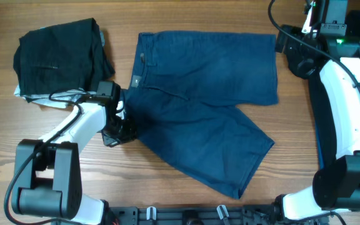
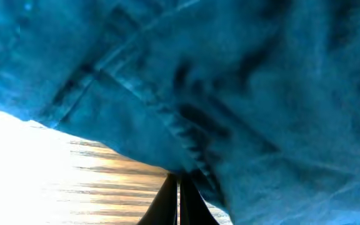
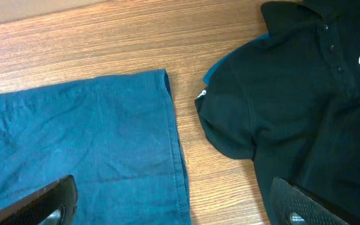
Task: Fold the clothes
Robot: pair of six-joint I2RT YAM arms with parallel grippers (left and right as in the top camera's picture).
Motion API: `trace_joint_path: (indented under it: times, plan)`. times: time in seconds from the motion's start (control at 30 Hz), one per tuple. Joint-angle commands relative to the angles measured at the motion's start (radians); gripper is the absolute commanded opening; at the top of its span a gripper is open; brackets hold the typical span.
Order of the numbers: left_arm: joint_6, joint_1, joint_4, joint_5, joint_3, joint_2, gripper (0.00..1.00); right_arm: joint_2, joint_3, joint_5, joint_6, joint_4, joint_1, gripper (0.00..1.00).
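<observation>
Wood table (image 1: 5, 125) carries the denim shorts (image 1: 199, 94) flat at its middle, waistband left and legs fanned right, laid open for folding. A black polo (image 3: 305, 81) lies near the upper leg's hem. Over that hem the right gripper (image 3: 174, 209) hangs spread wide, holding nothing. The left gripper (image 1: 120, 128) is shut at the shorts' waist-end edge.

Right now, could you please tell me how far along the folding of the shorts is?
No fold is made yet: the denim shorts lie spread flat, both legs open. In hand: the left gripper is shut at their waistband-side edge, though whether it pinches cloth is unclear; the right gripper hangs open over a leg hem beside the black polo shirt. Left: every fold.
</observation>
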Motion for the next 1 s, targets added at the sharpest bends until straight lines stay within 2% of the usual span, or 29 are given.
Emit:
trace_joint_path:
  times: [0.0,0.1,0.17,0.2,0.27,0.3,0.37,0.47,0.6,0.77,0.83,0.97]
  plan:
    - [-0.002,-0.009,-0.053,-0.035,0.025,-0.025,0.04,0.011,0.000,0.006,0.001,0.002,0.004,1.00]
    - [0.010,-0.008,-0.077,-0.164,0.075,-0.125,0.04,0.011,0.000,0.006,0.002,0.002,0.004,0.99]
    - [0.011,-0.008,-0.062,-0.256,0.077,-0.179,0.11,0.011,0.000,0.006,0.002,0.002,0.004,1.00]
    - [0.060,-0.007,-0.046,-0.272,0.077,-0.201,0.21,0.011,0.000,0.006,0.002,0.002,0.004,1.00]
    - [0.169,0.006,-0.012,-0.272,0.077,-0.206,0.57,0.011,0.000,0.006,0.001,0.002,0.004,1.00]
    - [0.226,0.022,0.016,-0.272,0.076,-0.192,0.66,0.011,0.000,0.006,0.002,0.002,0.004,1.00]
    - [0.274,0.040,0.045,-0.272,0.076,-0.167,0.74,0.011,0.000,0.006,0.002,0.002,0.004,1.00]
    - [0.357,0.085,0.082,-0.266,0.076,-0.121,0.78,0.011,0.000,0.006,0.002,0.002,0.004,1.00]
    - [0.489,0.156,0.130,-0.082,0.076,-0.082,0.76,0.011,0.000,0.006,0.002,0.002,0.004,0.99]
    - [0.668,0.198,0.132,0.081,0.076,-0.077,0.74,0.011,0.000,0.006,0.001,0.002,0.004,1.00]
    - [0.710,0.204,0.133,0.120,0.076,-0.072,0.72,0.011,0.000,0.006,0.001,0.002,0.004,1.00]
    - [0.717,0.203,0.125,0.122,0.076,-0.058,0.70,0.011,0.000,0.006,0.001,0.002,0.004,1.00]
